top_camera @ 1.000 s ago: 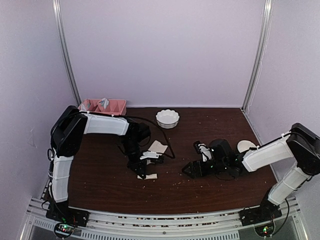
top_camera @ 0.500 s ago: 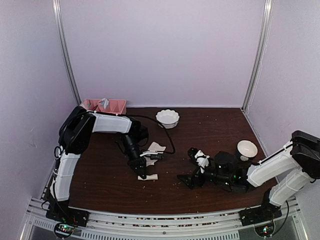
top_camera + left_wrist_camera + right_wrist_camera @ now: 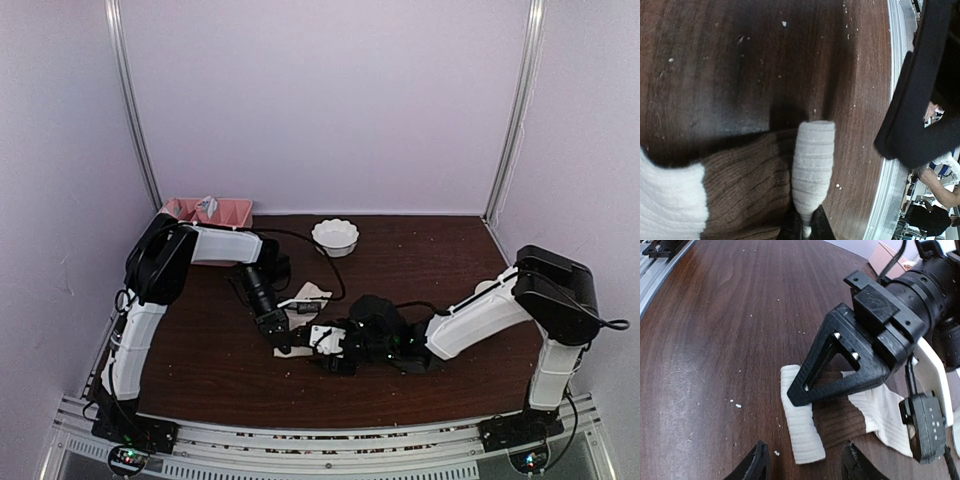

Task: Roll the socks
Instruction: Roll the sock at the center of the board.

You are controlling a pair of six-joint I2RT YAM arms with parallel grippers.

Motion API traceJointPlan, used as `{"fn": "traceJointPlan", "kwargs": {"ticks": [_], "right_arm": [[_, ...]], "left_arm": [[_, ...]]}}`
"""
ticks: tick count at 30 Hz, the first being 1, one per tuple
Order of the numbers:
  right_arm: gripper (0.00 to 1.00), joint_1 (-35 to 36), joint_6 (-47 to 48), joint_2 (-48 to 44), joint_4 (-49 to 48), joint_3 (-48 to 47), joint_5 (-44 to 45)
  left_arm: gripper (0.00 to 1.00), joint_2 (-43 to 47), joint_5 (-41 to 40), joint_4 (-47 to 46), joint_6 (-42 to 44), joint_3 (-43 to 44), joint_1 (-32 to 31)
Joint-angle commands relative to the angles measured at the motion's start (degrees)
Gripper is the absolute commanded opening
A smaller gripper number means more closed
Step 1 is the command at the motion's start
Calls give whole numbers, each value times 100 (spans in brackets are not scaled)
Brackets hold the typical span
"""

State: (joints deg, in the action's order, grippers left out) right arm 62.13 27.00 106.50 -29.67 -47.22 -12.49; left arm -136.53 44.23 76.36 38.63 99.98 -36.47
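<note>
A cream sock [image 3: 313, 294] with a dark brown patch [image 3: 845, 415] lies flat on the dark table, and its near end is rolled into a tight ribbed cream roll [image 3: 800, 420]. My left gripper [image 3: 805, 231] is shut on one end of that roll [image 3: 812, 165], its black triangular fingers [image 3: 840, 370] pointing down onto it. My right gripper [image 3: 807, 462] sits low at the roll's other end. It is open, with one finger on either side and neither touching the fabric. In the top view both grippers meet at the roll [image 3: 300, 352].
A white scalloped bowl [image 3: 335, 236] stands at the back centre and a pink tray [image 3: 205, 211] at the back left. Pale crumbs dot the wood. The metal front rail [image 3: 300, 440] runs in front of the roll.
My right arm has swung left across the table to the roll, and its jaws have narrowed. The left gripper has stayed shut on the roll, shifting only slightly.
</note>
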Motion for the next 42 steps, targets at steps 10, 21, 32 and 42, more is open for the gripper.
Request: {"fn": "traceJointPlan", "kwargs": {"ticks": [10,21,32,42], "right_arm": [[35,25,879,985,1004,-1008,-78],[0,-9,890,1159,1490,-1125,-87],[0,-219,-380,759,3016,-1136,-1218],[0,-154,-1840,785,3880,-1138,-1464]], "left_arm": [[0,18,-336,-78,104,-173,-9],[11,58,-292,5,157,6,-6],[34,1064,-493,-641,37,284,123],[28,423,-1085,-1194,-273,735,-225]]}}
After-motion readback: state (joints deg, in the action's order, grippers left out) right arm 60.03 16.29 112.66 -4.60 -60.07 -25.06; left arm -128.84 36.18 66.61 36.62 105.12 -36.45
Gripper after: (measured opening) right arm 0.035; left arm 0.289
